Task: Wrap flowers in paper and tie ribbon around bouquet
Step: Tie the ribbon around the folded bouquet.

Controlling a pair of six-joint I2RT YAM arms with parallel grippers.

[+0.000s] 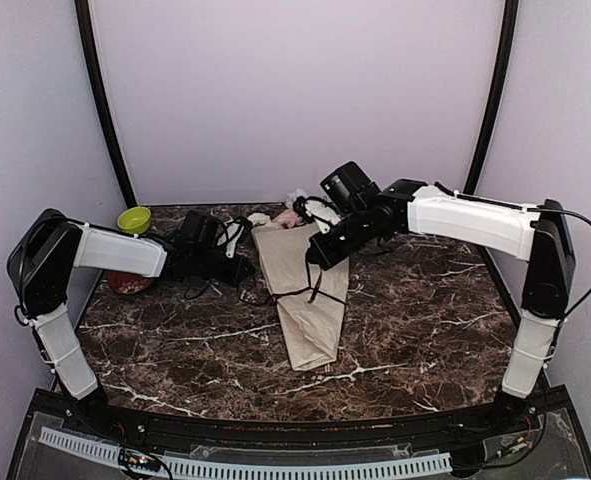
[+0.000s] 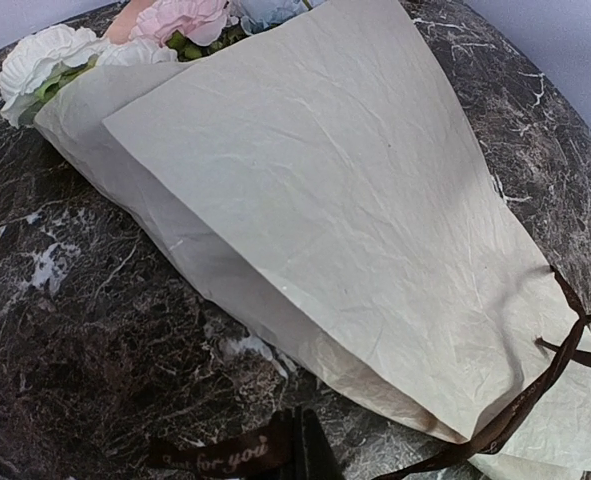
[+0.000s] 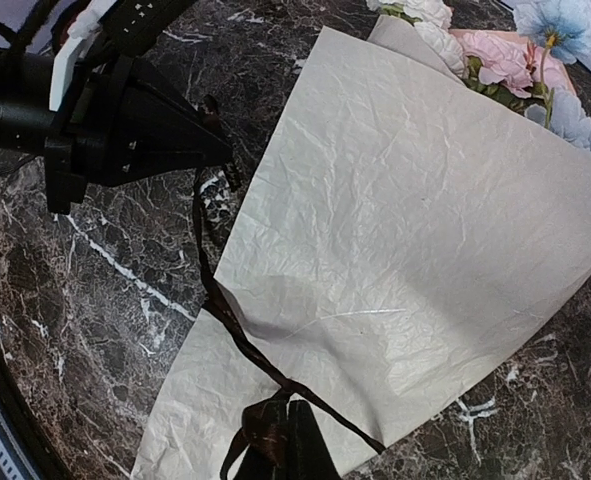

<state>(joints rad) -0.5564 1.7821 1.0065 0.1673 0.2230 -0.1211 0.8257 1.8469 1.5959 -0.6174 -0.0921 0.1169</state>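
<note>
The left gripper (image 3: 220,150) and right gripper (image 3: 295,440) are each closed on an end of the thin dark brown ribbon (image 2: 530,390), passed round the narrow part of the crinkled beige paper-cone bouquet (image 1: 310,300), laid flat on the dark marbled table (image 1: 425,320), apparently so a knot can be drawn tight.

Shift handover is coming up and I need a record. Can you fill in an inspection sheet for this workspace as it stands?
Surface: dark marble table with white veins.
Job's things: the bouquet lies mid-table, with the flowers at its far end inside the beige paper. The ribbon crosses the cone's narrow half.
Clutter: green bowl at far left; reddish bowl partly under the left arm.
Grippers: left end effector is shut on the ribbon beside the cone. Right end effector is shut on the ribbon over the paper.
Cables: black cable loops along the right arm.
Surroundings: pale walls, black frame posts; nothing else seen.
</note>
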